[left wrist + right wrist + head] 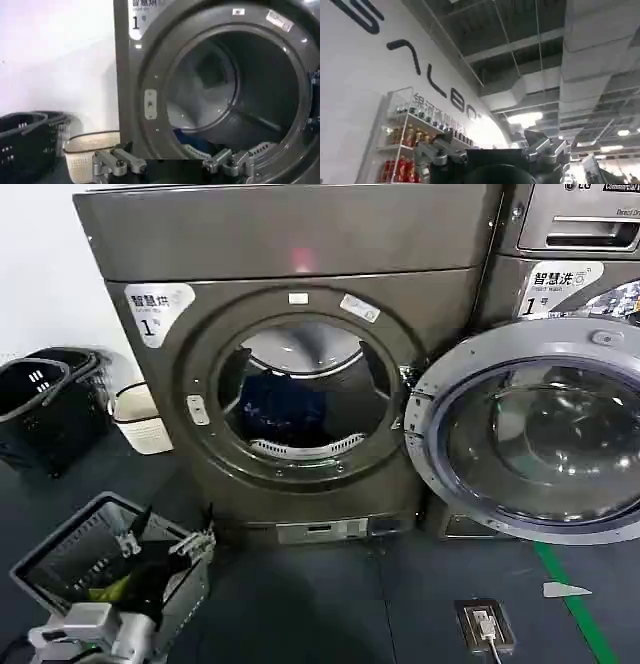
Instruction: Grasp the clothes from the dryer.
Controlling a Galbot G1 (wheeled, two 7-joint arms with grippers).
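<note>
The dryer (300, 294) stands straight ahead with its round door (530, 434) swung open to the right. Dark blue clothes (285, 409) lie low in the drum, and the left wrist view shows them (192, 140) just behind the drum's lip. My left gripper (175, 529) hangs low at the front left, above a grey basket (60, 549) and well short of the dryer. It is open, its fingers (120, 162) spread wide with nothing between them. My right gripper (492, 155) is open too and points up at a ceiling and a shelf.
Black baskets (45, 399) and a white basket (140, 419) stand on the floor left of the dryer. The grey basket holds something dark and yellow-green. A floor socket (485, 624) and a green tape line (580, 604) lie at the front right.
</note>
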